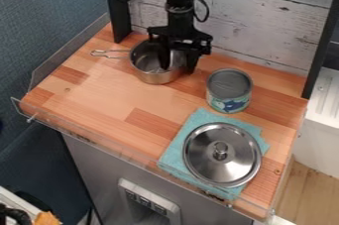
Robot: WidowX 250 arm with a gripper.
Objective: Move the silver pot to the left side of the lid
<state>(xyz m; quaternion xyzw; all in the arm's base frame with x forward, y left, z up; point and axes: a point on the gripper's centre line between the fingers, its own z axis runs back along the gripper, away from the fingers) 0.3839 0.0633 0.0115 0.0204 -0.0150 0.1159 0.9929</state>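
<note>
Farthest left of the lid, and toward the back, a wire handle (110, 53) sticks out from the silver pot (153, 76). The pot sits upright on the bench (106, 92), back and left of the lid. Handle and bowl make one long axis running roughly crosswise, the handle pointing away from the arm (180, 6). The fingers (191, 63) are at the pot's right side, the side nearer the lid's column: they stand apart, one inside the bowl and one just outside, with the rim between them. Whether they press on that wall I cannot tell. The move seems to turn on this: close on the near wall, then bring the pot forward, level with the lid. A can (229, 90) stands behind the lid (222, 167), which lies on a teal cloth (173, 158).
</note>
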